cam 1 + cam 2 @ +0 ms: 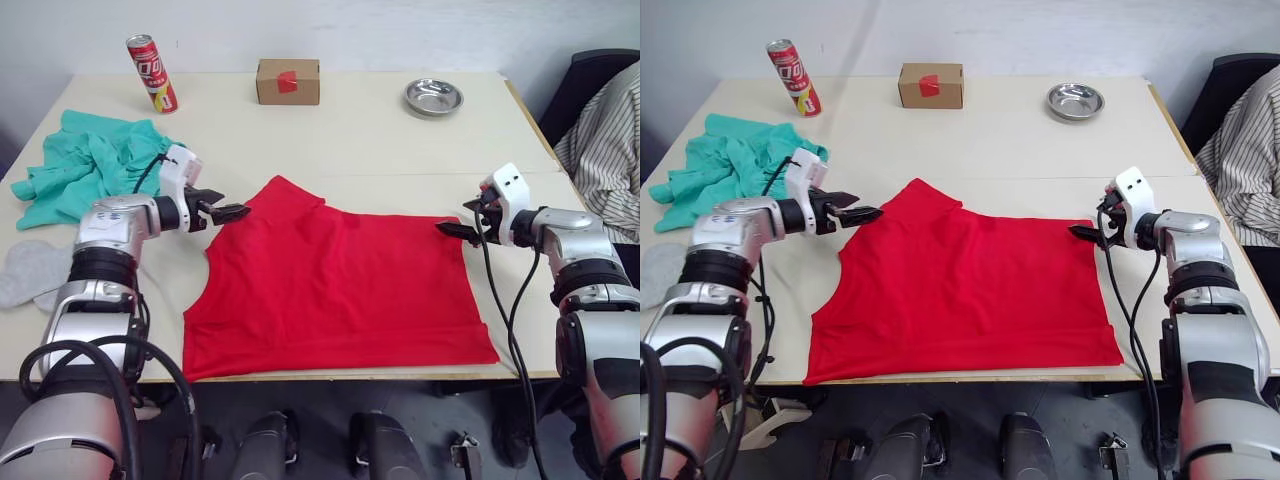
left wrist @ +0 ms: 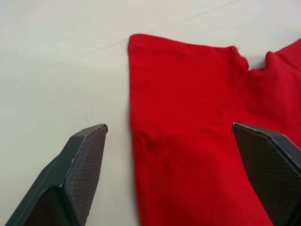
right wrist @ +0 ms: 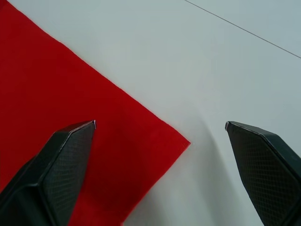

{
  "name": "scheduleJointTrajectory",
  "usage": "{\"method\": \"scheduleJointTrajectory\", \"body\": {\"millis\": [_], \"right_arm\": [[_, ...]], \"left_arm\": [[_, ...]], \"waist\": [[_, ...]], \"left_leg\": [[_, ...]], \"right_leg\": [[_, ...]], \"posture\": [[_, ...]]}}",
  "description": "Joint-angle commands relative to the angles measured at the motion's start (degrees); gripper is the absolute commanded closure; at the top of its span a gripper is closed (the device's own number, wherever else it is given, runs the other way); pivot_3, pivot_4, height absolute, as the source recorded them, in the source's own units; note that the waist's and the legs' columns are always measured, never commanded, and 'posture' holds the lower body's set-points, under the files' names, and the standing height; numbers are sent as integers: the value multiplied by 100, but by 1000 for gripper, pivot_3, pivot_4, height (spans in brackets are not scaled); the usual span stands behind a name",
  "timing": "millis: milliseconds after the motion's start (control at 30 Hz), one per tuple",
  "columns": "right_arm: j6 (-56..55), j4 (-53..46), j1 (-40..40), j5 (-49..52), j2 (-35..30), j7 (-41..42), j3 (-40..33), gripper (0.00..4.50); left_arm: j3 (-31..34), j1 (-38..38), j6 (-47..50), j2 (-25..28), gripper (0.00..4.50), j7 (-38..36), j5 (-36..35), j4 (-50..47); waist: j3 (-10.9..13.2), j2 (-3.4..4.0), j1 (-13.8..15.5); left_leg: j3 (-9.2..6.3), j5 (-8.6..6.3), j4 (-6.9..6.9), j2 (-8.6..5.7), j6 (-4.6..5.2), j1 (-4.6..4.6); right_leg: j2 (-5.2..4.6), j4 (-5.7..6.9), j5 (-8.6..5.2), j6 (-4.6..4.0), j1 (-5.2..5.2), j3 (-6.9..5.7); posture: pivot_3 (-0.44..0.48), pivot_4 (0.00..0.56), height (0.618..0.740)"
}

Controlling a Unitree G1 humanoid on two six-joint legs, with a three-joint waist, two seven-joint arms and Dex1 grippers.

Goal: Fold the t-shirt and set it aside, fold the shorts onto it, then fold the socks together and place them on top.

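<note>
The red t-shirt lies spread flat on the table's near half, one sleeve pointing to the far left. My left gripper hovers open at that sleeve's edge; in the left wrist view the sleeve lies between the spread fingers. At the shirt's far right corner my right gripper is open too, and that corner sits between its fingers. The teal shorts lie crumpled at the far left. The light grey socks rest at the left table edge, partly behind my left arm.
A red can, a cardboard box and a metal bowl stand along the table's far side. A person in a striped shirt sits at the right edge. Bare table lies beyond the shirt.
</note>
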Motion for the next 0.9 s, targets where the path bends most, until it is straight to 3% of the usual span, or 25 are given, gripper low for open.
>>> {"method": "scheduleJointTrajectory", "body": {"millis": [33,267,367,700,800,900], "right_arm": [[152,217,-309,-203,63,-245,13,0],[333,385,-350,-357,155,-135,-31,0],[339,399,-330,-362,192,-166,-82,532],[243,361,-225,-364,192,133,-162,3952],[141,322,-126,-310,138,214,-218,4449],[56,277,-71,-238,111,278,-320,4500]], "left_arm": [[-50,-291,-560,-201,32,380,428,702],[56,-371,-852,-592,32,618,763,1277],[119,-372,-866,-665,0,555,804,1337],[488,-392,-918,-766,2999,611,763,1403],[958,-511,-856,-885,3538,497,327,1356],[1069,-558,-890,-869,4442,451,335,1322]], "waist": [[0,0,-7],[-1,0,24],[-1,-1,27],[-1,-1,32],[-1,-1,34],[3,-8,23]], "left_leg": [[0,-1,3,3,-3,1],[0,-4,13,4,-6,3],[-1,-5,20,3,-6,7],[-3,-6,19,-8,-4,6],[-3,-5,19,-9,-4,6],[-4,-5,20,-9,-3,2]], "right_leg": [[-4,3,0,0,0,1],[-5,13,-1,-2,0,2],[-16,27,-1,-2,2,1],[-35,31,-1,-2,1,-6],[-35,31,-1,-2,1,-7],[-35,31,-1,-2,0,-8]], "posture": [[0,150,740],[0,150,740],[0,150,740],[0,150,740],[0,150,740],[0,150,740]]}}
